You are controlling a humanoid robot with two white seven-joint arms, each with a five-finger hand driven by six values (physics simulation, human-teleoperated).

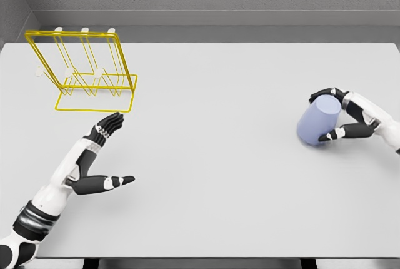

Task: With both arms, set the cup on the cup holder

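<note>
A pale blue cup point(318, 122) sits at the right side of the table, tilted. My right hand point(340, 116) wraps it from the right, dark fingers point(326, 94) over its top and thumb along its lower side. The yellow wire cup holder point(87, 69) with white pegs stands at the far left of the table. My left hand point(103, 150) lies flat in front of the holder, fingers stretched toward it and thumb out to the right, holding nothing.
The grey table point(212, 156) spans the view, its front edge at the bottom. A grey wall runs behind the table's back edge.
</note>
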